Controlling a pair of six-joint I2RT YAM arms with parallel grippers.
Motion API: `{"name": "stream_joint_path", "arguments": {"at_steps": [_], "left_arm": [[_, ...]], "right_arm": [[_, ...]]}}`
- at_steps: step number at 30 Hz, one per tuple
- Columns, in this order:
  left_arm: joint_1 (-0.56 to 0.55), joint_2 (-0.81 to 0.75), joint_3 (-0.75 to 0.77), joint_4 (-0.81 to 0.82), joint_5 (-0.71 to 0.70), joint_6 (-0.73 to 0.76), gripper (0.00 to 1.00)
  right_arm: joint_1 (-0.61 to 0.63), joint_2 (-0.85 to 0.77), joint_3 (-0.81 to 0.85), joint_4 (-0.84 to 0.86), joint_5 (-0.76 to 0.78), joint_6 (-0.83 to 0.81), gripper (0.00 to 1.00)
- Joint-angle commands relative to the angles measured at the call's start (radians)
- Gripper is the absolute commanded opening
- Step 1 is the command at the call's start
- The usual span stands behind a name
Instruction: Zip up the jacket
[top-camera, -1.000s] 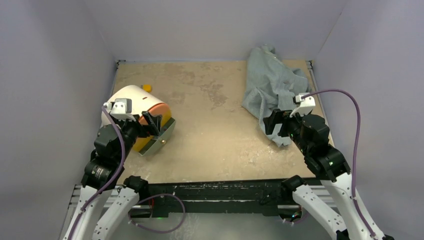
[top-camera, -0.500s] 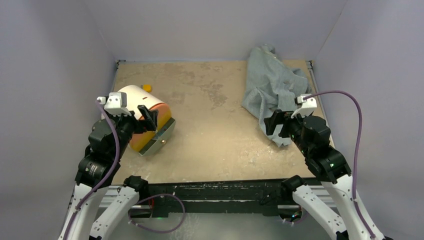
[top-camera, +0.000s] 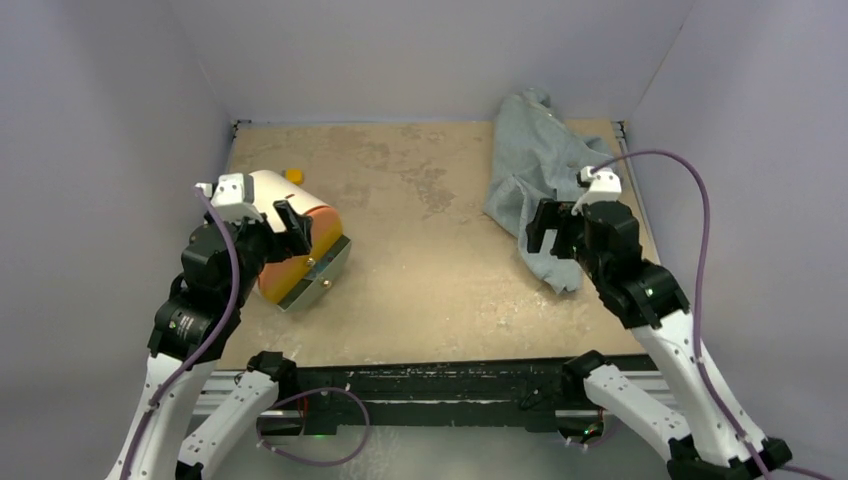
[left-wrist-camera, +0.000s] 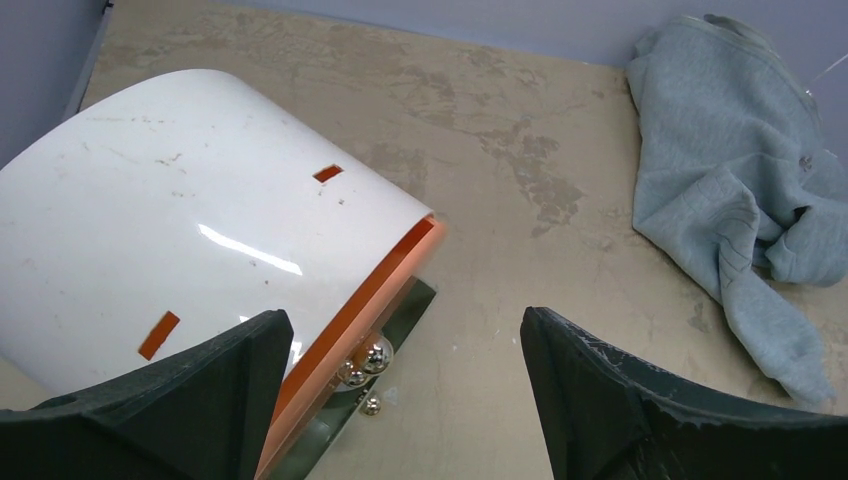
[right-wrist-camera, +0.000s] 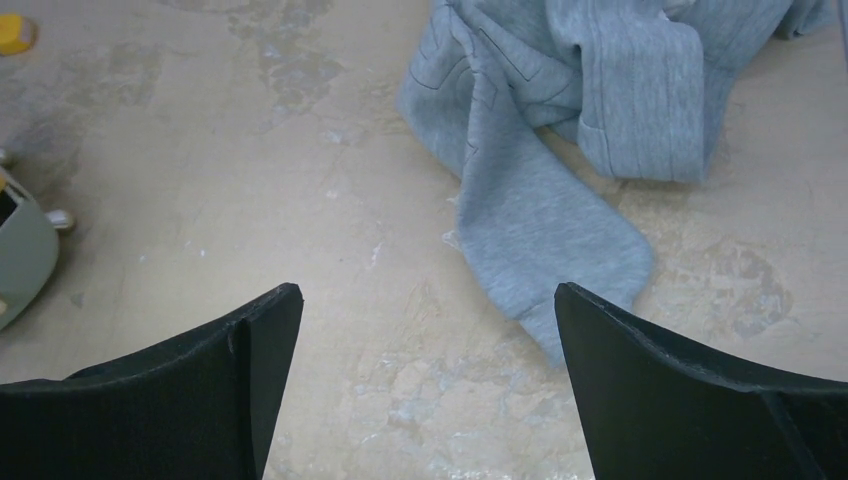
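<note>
Lying crumpled, plain grey jacket (top-camera: 535, 165)

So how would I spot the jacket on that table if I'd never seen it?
Look at the tan table, then its far right corner. The jacket is the crumpled light grey heap there, one end trailing toward the near edge. It is the only soft cloth; the white and orange shell on the left is hard and glossy.
</note>
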Motion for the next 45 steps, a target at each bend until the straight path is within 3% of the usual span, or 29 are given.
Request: {"name": "stream_joint_path", "arguments": {"at_steps": [1, 4, 12, 18, 26, 29, 35, 37, 42, 45], "left_arm": [[-0.004, -0.021, -0.024, 0.046, 0.039, 0.036, 0.9], [-0.004, -0.098, -0.114, 0.12, 0.046, 0.021, 1.0], [-0.004, -0.281, -0.217, 0.187, 0.014, 0.05, 1.0], [-0.004, -0.341, -0.242, 0.215, 0.014, 0.061, 1.0], [-0.004, -0.325, -0.247, 0.222, 0.041, 0.074, 1.0], [-0.004, -0.314, -0.248, 0.224, 0.053, 0.078, 1.0], [-0.004, -0.312, -0.248, 0.222, 0.063, 0.087, 1.0], [-0.004, -0.317, -0.249, 0.223, 0.062, 0.09, 1.0], [-0.004, -0.308, -0.247, 0.218, 0.058, 0.094, 1.0], [-0.004, -0.299, -0.247, 0.215, 0.05, 0.094, 1.0]], "right_arm": [[0.004, 0.19, 0.118, 0.025, 0.096, -0.016, 0.99], [-0.026, 0.35, 0.218, 0.054, 0.084, -0.064, 0.99], [-0.192, 0.747, 0.505, 0.116, -0.053, -0.096, 0.99], [-0.273, 1.048, 0.765, 0.107, -0.037, -0.116, 0.99], [-0.323, 1.373, 1.105, -0.061, -0.037, -0.206, 0.99], [-0.331, 1.41, 1.059, -0.059, -0.049, -0.182, 0.99], [-0.331, 1.339, 0.741, 0.159, -0.04, -0.104, 0.97], [-0.331, 1.329, 0.691, 0.188, -0.039, -0.088, 0.85], [-0.331, 1.233, 0.569, 0.274, -0.089, -0.052, 0.27], [-0.331, 1.085, 0.469, 0.367, -0.15, -0.022, 0.07]]}}
